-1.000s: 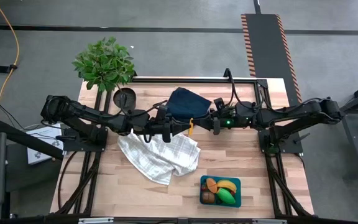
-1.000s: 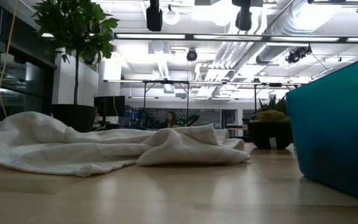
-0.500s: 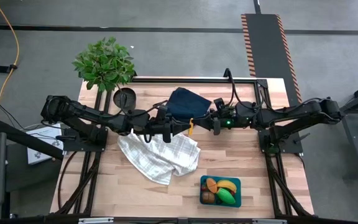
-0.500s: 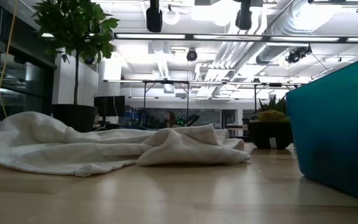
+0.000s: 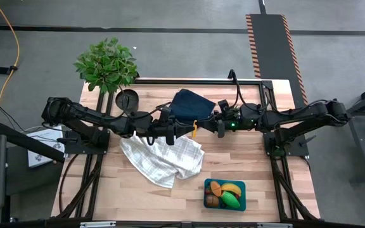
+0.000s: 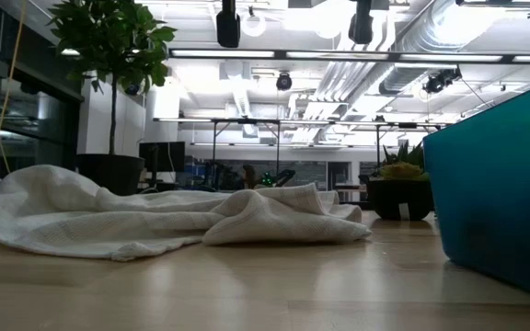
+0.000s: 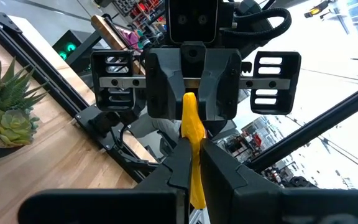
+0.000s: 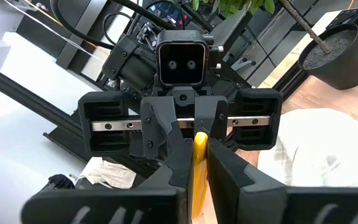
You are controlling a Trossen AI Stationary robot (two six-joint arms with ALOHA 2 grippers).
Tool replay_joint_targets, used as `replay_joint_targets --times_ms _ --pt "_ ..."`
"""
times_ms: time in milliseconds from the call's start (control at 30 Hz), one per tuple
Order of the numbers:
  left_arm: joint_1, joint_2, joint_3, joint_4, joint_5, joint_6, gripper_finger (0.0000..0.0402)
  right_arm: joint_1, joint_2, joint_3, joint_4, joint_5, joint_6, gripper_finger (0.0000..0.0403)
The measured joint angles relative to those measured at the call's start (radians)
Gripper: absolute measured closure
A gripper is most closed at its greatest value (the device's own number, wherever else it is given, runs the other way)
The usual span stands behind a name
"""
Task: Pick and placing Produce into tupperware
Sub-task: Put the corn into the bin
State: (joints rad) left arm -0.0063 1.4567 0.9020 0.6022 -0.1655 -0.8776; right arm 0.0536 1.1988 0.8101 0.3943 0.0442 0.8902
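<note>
A slim yellow piece (image 5: 194,130) hangs in the air over the middle of the table, between my two grippers. My left gripper (image 5: 186,130) comes at it from the left and my right gripper (image 5: 203,127) from the right; both are shut on it. The teal tupperware (image 5: 241,204) sits on the table near the near edge, right of centre. It holds a yellow banana (image 5: 232,189), a green piece (image 5: 231,199), an orange piece (image 5: 215,187) and a brown round one (image 5: 212,200). In the low view its teal wall (image 6: 504,202) fills the right side. My left gripper pinches the yellow piece (image 7: 195,163) between its two fingers, coming level from the table's left. The piece is lifted clear of the table. My right gripper pinches the same yellow piece (image 8: 199,149) between its two fingers, level from the table's right, facing the left gripper.
A white checked cloth (image 5: 163,158) lies crumpled left of centre, under the left gripper. A dark navy cloth (image 5: 187,104) lies toward the far edge. A leafy plant (image 5: 106,63) and a dark pot (image 5: 127,99) stand at the far left; a spiky plant (image 7: 5,109) stands right of centre.
</note>
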Motion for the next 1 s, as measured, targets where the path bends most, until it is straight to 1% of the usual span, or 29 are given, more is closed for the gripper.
replay_joint_targets --times_ms 367,467,567,833,1000 --pt "0.000 0.000 0.000 0.001 -0.005 0.013 0.0385 0.000 0.000 0.000 0.010 0.000 0.000 0.0379" --pt "0.000 0.000 0.000 0.001 -0.004 0.034 0.0377 0.000 0.000 0.000 0.011 0.001 0.000 0.0380" --pt "0.000 0.000 0.000 0.001 -0.004 0.037 0.0348 0.000 0.000 0.000 0.013 0.001 0.000 0.0380" --pt "0.000 0.000 0.000 -0.008 -0.003 0.036 0.0231 0.000 0.000 0.000 0.014 0.004 0.000 0.0380" --pt "0.000 0.000 0.000 -0.029 -0.003 0.028 0.0175 0.000 0.000 0.000 0.014 0.004 0.000 0.0380"
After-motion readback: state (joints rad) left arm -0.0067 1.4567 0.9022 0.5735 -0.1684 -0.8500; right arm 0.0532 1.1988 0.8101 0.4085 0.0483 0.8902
